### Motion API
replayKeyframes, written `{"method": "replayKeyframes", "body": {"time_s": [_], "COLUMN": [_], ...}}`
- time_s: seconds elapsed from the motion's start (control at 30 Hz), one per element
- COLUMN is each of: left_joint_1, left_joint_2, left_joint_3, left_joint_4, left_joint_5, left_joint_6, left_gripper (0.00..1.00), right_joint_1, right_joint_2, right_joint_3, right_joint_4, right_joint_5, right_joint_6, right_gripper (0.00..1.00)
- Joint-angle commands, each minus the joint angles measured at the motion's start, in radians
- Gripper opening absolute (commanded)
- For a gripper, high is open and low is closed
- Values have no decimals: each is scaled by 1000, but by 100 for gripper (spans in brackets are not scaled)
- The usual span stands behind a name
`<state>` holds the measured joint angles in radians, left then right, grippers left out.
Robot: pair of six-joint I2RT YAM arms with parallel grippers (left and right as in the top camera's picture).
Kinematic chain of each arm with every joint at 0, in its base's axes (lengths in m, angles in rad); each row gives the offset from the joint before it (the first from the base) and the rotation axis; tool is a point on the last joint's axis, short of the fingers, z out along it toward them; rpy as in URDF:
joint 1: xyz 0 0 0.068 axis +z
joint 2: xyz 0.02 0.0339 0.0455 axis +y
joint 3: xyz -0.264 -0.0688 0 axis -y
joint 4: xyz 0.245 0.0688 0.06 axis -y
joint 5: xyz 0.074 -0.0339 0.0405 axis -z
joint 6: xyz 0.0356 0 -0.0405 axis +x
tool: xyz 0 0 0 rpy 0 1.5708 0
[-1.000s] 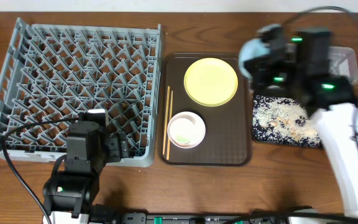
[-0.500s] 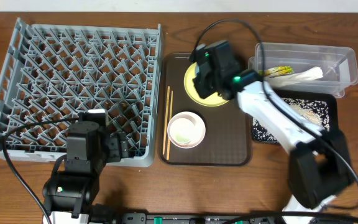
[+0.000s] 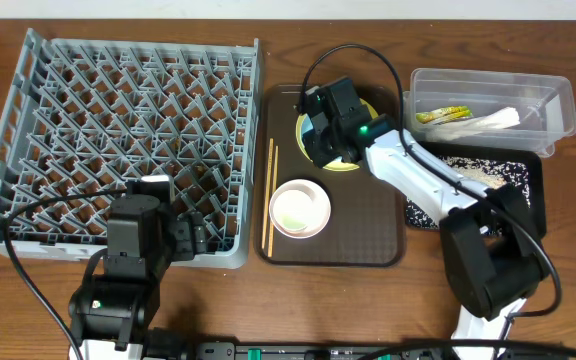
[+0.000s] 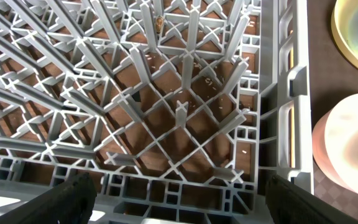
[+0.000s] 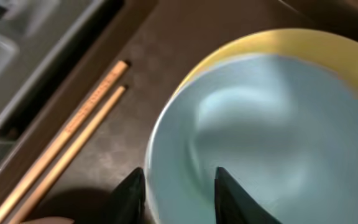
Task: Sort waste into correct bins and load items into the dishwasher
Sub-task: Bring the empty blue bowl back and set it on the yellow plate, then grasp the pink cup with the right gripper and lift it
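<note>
Dishwasher duty, seen from my remote station: the grey dish rack (image 3: 118, 120) is my landmark, with the brown serving tray (image 3: 368, 245) just to its right. At the tray's end level with the rack's far edge sits the yellow plate (image 5: 316, 37), and resting on it is the light blue bowl (image 5: 272, 137). My right claw (image 5: 178, 183) hangs over the bowl's rack-side rim, one finger outside the wall and one inside. Its jaws are parted wider than the wall and, as I judge it, grip nothing. The bowl therefore lies directly below the claw, with the rack off to its left, beyond the chopsticks (image 3: 269, 195), whose long axis runs parallel to the rack's right wall. My left claw (image 4: 179, 196) gapes wide and empty over the rack's near right corner, nearer the rack but farther from the bowl. Overhead, my right arm hides the bowl; only the right wrist camera shows the rim between the fingers.
</note>
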<state>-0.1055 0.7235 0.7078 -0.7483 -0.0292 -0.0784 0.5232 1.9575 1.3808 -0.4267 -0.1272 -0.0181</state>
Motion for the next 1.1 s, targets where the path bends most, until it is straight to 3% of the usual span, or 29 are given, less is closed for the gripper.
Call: {"method": "replayKeyframes", "body": {"time_s": [0.0, 0.27, 0.5, 0.7, 0.83, 1.0, 1.07], "left_joint_1": [6, 6, 6, 6, 6, 6, 6], "left_joint_2": [-4, -4, -4, -4, -4, -4, -4], "left_joint_3": [25, 25, 25, 25, 25, 25, 25], "left_joint_4": [1, 1, 1, 1, 0, 1, 1], "left_joint_5": [-5, -5, -5, -5, -5, -4, -5], "left_joint_6": [-5, -5, -5, -5, -5, -5, -5], "left_gripper": [90, 90, 90, 90, 90, 90, 90], "right_joint_1": [9, 36, 91, 130, 145, 139, 130], "right_joint_2": [-129, -299, -232, -123, -66, -62, -68], "right_joint_3": [10, 10, 5, 5, 5, 5, 7], "right_joint_4": [-2, -164, -374, -408, -415, -398, -396], "right_joint_5": [-63, -95, -94, -80, -79, -79, -79], "right_joint_6": [5, 64, 102, 136, 137, 138, 145], "right_gripper": [38, 47, 45, 41, 32, 1, 1]}}
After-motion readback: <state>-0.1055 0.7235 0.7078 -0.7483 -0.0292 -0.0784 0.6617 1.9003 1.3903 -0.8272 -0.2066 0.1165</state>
